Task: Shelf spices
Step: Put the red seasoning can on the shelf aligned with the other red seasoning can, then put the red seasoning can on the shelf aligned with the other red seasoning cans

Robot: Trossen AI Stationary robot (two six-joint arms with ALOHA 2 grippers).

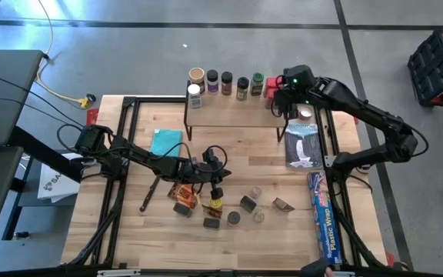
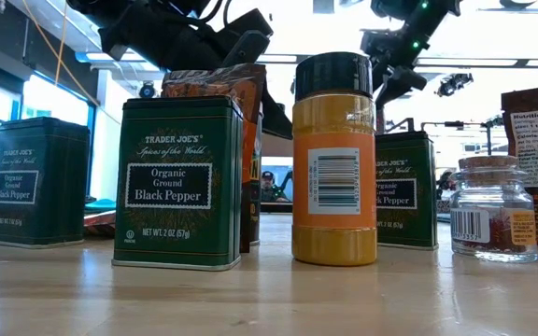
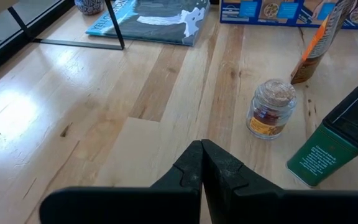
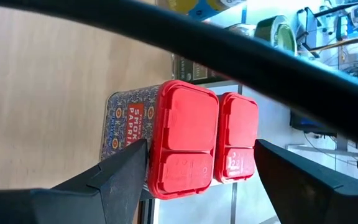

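Right tool (image 4: 197,168) spread wide astride two red-lidded tins (image 4: 188,140) at the shelf's (image 1: 233,117) right end, gripping neither. Risk: withdrawing skewed, a finger could nudge a tin off the shelf edge. Left tool (image 3: 202,163) fully closed, empty, over the tabletop (image 3: 92,106); cork-topped jar (image 3: 270,109) lies just beyond.

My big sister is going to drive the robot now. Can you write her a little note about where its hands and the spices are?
Left gripper: fingers shut, empty, low over the table's middle, near the loose spices.
Right gripper: fingers open on either side of two red-lidded tins at the right end of the shelf.
Done: a row of jars stands along the shelf's back edge.
Left: green pepper tins, the yellow jar, the small cork-topped jar and other pieces still on the table in front.
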